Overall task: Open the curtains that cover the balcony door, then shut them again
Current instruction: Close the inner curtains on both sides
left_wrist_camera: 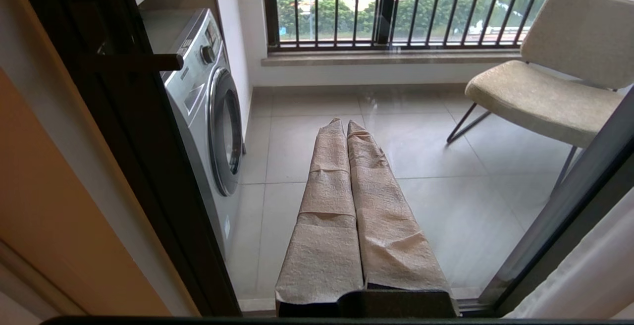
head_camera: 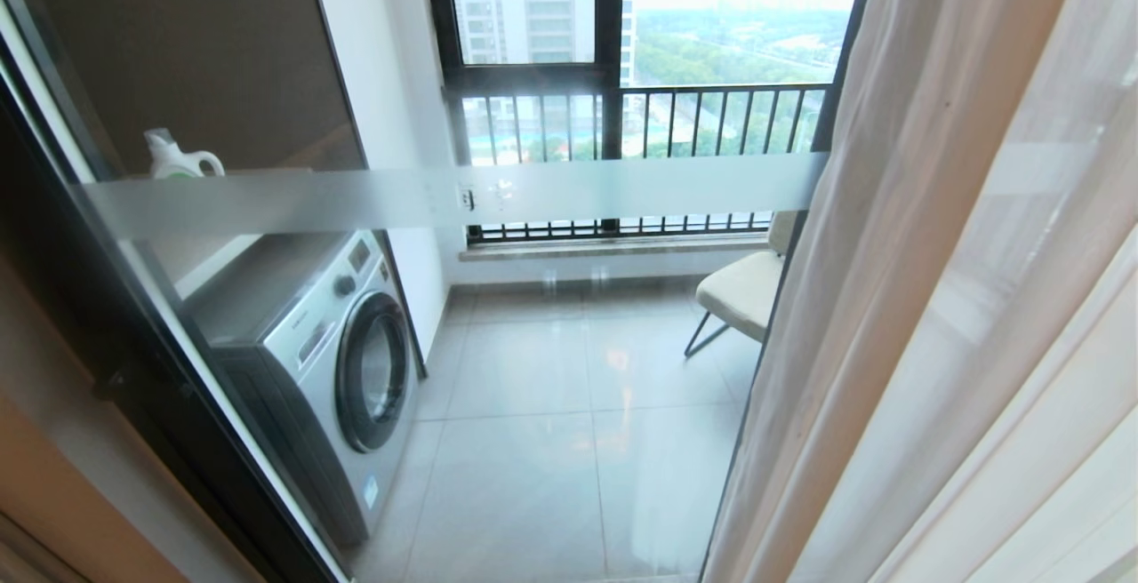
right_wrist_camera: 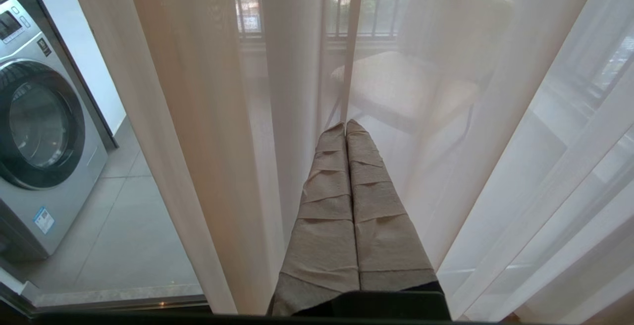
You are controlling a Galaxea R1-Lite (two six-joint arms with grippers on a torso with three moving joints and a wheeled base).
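On the right of the head view, the curtains (head_camera: 933,299) hang drawn aside: thin cream-white sheers in long vertical pleats, see-through enough to show the chair (right_wrist_camera: 411,82) behind them. The balcony door (head_camera: 462,196) stands uncovered to their left, clear glass in a dark frame crossed by a frosted white band. Behind the glass stand a silver front-loading washing machine (head_camera: 329,361) and a white bottle (head_camera: 178,156); its badge and stickers cannot be read. The left end effector (left_wrist_camera: 345,122) faces the glass, fingers pressed together, holding nothing. The right end effector (right_wrist_camera: 345,123) points at the sheers, likewise closed and empty.
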